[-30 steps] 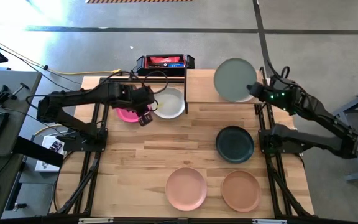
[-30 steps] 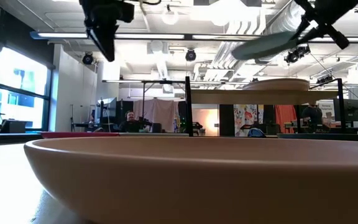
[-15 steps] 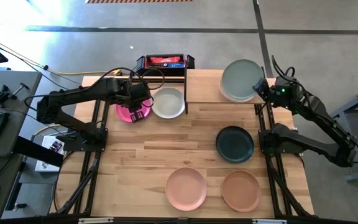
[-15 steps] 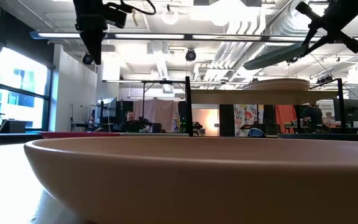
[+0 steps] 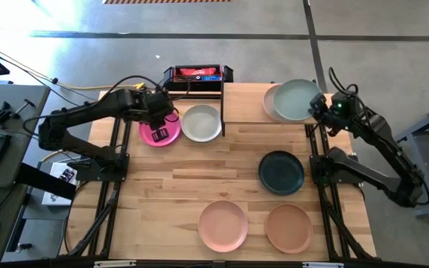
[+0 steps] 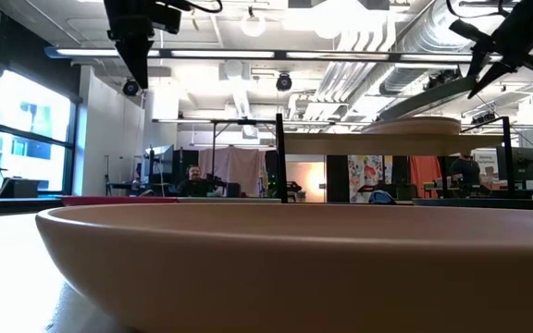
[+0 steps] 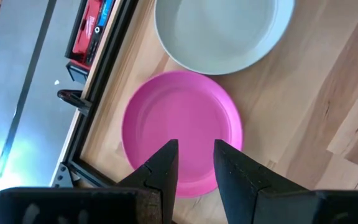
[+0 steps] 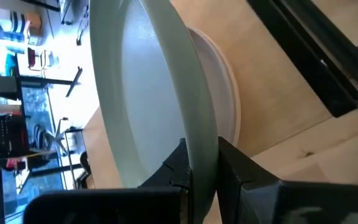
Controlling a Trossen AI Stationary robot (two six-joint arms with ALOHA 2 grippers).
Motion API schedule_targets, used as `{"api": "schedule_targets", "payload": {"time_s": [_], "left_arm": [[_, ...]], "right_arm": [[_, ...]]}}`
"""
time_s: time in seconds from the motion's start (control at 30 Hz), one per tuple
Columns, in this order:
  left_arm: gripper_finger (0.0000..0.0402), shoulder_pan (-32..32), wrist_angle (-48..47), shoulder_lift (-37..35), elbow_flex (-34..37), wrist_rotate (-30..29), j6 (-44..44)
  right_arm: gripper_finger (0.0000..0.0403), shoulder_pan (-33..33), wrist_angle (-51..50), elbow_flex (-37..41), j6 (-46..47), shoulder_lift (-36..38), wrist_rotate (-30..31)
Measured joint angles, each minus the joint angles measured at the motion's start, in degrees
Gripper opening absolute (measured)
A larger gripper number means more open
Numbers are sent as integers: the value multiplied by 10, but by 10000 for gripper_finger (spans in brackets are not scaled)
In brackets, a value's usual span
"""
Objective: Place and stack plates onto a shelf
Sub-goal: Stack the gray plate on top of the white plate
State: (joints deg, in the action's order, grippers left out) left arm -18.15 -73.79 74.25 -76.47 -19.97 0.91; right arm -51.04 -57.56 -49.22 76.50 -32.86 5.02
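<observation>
Right gripper (image 5: pixel 318 106) is clamped on the rim of the sage green plate (image 5: pixel 297 100), fingers pinching its edge from the side nearest the arm. That plate is round, shallow and matte, and it hangs tilted over the beige plate (image 5: pixel 269 103), which lies flat on the shelf (image 5: pixel 244 104) at the table's far right. In the right wrist view the green rim sits between the two dark fingers (image 8: pixel 182 167), with the beige plate just behind it on the pale wood.

Over on the other side, the left gripper (image 5: pixel 163 119) hovers above the magenta plate (image 5: pixel 157 132), jaws parted and holding nothing. The left wrist view looks straight down past its fingers (image 7: pixel 164 167) onto that pink disc, lying flat on the table (image 5: pixel 199 179) beside the light grey plate (image 5: pixel 202 123).

Nearer the front, the dark teal plate (image 5: pixel 281 171) sits alone, with the pink plate (image 5: pixel 223 225) and the brown plate (image 5: pixel 289 228) side by side at the near edge. Left arm reaches in from the table's left, elbow bent; right arm stretches up from the right.
</observation>
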Motion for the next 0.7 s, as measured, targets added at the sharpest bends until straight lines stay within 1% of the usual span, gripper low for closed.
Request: {"api": "schedule_targets", "payload": {"time_s": [0.1,0.33,0.43,0.6,0.7], "left_arm": [[90,0,1,0,0,0,3],[90,0,1,-1,0,0,4],[90,0,2,-1,0,0,5],[90,0,2,-1,0,0,5],[90,0,2,-1,0,0,5]], "right_arm": [[16,-11,0,0,0,0,-10],[16,-24,0,0,0,-11,-13],[16,-18,16,0,6,-25,-21],[16,-1,74,0,7,-55,-21],[16,3,77,0,6,-77,-21]]}}
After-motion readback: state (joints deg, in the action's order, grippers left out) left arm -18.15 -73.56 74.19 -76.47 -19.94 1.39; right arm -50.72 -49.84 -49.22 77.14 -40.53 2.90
